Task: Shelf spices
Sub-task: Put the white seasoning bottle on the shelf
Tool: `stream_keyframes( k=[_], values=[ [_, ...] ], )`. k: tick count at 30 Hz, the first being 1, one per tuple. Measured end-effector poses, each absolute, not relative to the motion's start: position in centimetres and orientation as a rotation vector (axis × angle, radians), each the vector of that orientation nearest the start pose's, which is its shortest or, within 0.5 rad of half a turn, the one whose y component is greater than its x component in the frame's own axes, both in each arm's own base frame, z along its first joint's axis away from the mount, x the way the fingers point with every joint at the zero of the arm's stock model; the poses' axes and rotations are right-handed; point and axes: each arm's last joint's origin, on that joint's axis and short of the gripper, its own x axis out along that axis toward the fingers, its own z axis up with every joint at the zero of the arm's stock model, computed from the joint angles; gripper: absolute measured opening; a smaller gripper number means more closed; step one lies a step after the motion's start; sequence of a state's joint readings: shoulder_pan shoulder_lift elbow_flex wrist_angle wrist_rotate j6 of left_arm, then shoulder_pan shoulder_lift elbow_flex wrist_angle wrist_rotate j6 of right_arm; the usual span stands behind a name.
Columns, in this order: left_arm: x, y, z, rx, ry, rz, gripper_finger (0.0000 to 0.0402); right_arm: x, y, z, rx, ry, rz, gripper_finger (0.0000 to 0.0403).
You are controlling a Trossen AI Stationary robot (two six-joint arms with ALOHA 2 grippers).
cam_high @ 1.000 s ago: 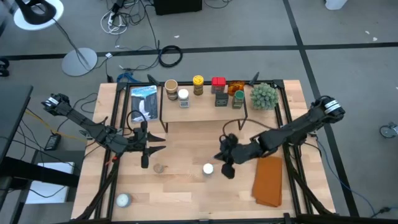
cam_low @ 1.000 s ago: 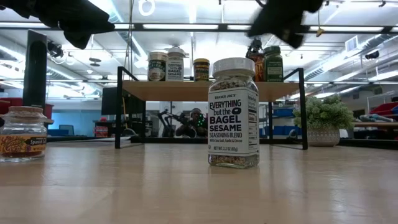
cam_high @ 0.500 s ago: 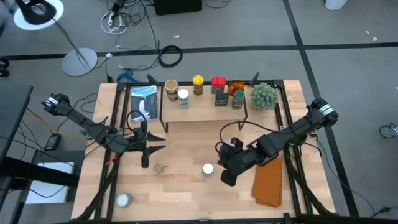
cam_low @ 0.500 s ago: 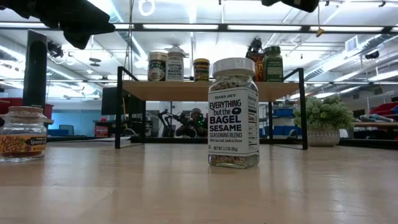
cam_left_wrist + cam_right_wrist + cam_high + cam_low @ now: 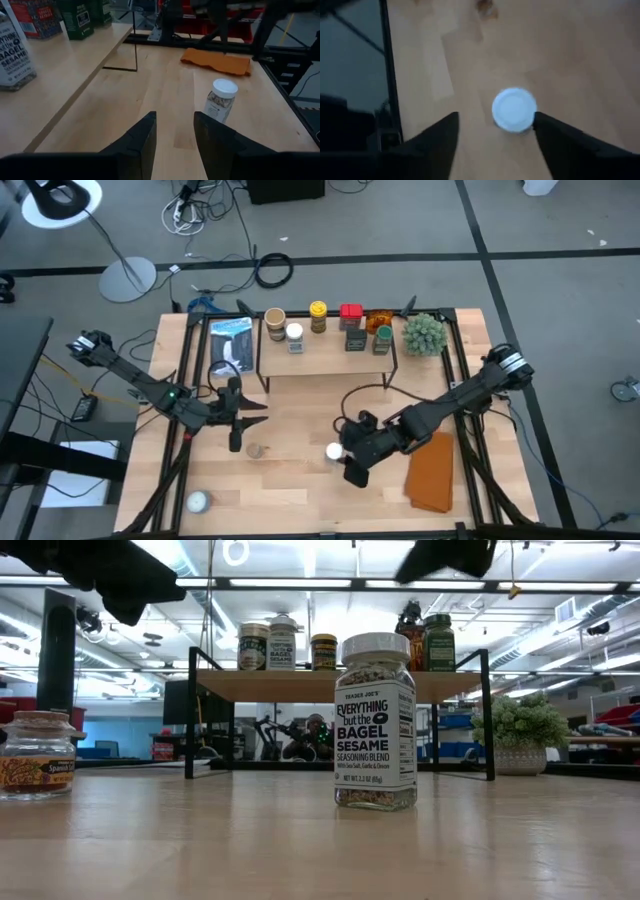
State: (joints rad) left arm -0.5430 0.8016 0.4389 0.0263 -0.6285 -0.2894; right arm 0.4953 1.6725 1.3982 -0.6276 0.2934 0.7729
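Jar [image 5: 514, 110] (white lid) stands below spread fingers of right hand [image 5: 495, 131], ungripped.

orange-brown cloth [image 5: 434, 472] lies flat on the table's [image 5: 300, 490] right side, near the front edge; also seen folded far across the table in the left wrist view [image 5: 216, 60]. green spiky plant [image 5: 424, 333] stands at the back right, just beside the raised board's right end; in the low view it sits in a pale pot [image 5: 518, 734]. pale ball [image 5: 198, 502] rests at the front left corner, well apart from everything else. blue-and-white packet [image 5: 231, 342] lies flat at the back left. on the floor behind the table: a lamp base [image 5: 127, 279] and a coil of black cable [image 5: 273, 271].
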Motion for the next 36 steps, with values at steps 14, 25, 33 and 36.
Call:
stream_keyframes(
  k=[14, 25, 33, 36],
  values=[
    [16.0, -7.7, 22.9, -0.098, 0.282, 0.12, 0.0135, 33.7, 15.7, 25.5, 0.405, 0.931, -0.174, 0.0359],
    [16.0, -7.7, 22.9, -0.098, 0.282, 0.122, 0.0135, 34.5, 15.5, 23.5, 0.44, 0.977, -0.237, 0.0325],
    [16.0, -7.7, 22.9, -0.098, 0.283, 0.122, 0.0135, 35.6, 16.1, 20.7, 0.409, 1.036, -0.229, 0.031],
    [16.0, -7.7, 22.9, -0.098, 0.283, 0.122, 0.0135, 36.0, 15.9, 20.1, 0.403, 1.035, -0.241, 0.0308]
  ],
)
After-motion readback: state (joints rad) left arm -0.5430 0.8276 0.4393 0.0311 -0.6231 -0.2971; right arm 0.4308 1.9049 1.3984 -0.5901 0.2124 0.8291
